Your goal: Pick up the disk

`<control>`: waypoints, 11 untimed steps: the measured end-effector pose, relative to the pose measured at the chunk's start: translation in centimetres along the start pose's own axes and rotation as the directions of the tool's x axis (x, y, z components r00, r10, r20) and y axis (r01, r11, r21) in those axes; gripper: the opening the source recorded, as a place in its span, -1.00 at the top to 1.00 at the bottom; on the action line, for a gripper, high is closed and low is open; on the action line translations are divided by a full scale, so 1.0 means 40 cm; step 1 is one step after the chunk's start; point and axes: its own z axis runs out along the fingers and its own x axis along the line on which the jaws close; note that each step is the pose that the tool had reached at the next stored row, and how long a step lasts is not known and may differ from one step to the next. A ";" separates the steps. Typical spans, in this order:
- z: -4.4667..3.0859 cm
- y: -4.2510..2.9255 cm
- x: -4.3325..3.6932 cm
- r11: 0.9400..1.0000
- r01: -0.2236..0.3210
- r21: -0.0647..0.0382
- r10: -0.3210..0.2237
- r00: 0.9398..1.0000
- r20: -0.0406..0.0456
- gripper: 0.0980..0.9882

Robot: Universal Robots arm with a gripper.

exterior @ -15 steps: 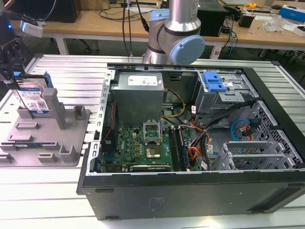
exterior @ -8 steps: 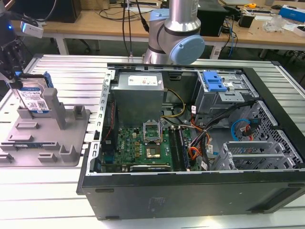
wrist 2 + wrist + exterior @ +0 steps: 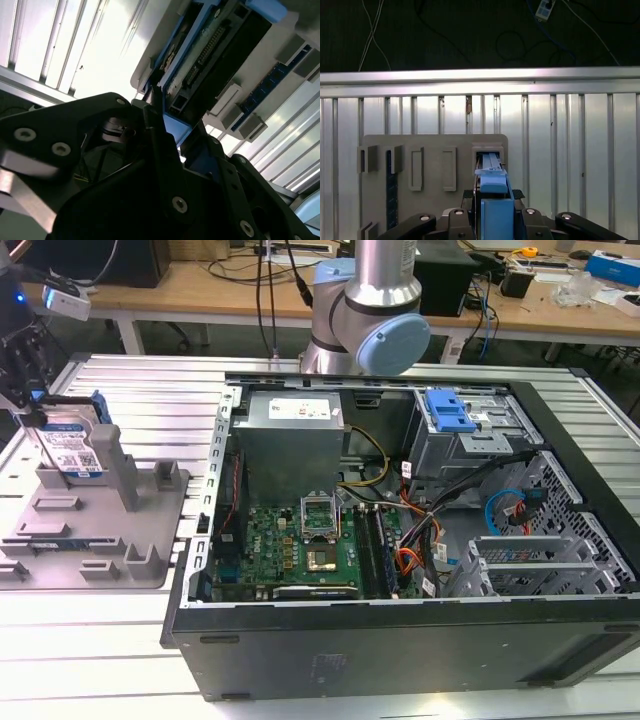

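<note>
At the exterior view's far left, the gripper (image 3: 40,415) has its jaws closed on the upper edge of the disk (image 3: 75,448), which stands on edge in the grey fixture (image 3: 90,530) beside an upright post (image 3: 118,465). In the first wrist view the disk's blue rail (image 3: 492,200) sits clamped between the fingers (image 3: 470,210). To the right lies the open computer case (image 3: 400,540), holding a motherboard (image 3: 300,550), a power supply (image 3: 292,435) and a blue bracket (image 3: 450,410).
</note>
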 end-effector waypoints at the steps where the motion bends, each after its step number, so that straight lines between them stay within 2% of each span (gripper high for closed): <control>1: 0.000 0.000 0.000 1.000 0.000 0.000 0.000 1.000 0.000 0.37; 8: 0.001 0.000 0.000 1.000 0.000 0.000 0.000 1.000 0.000 0.40; 11: -0.008 0.000 0.001 1.000 0.000 0.000 0.000 1.000 0.000 0.40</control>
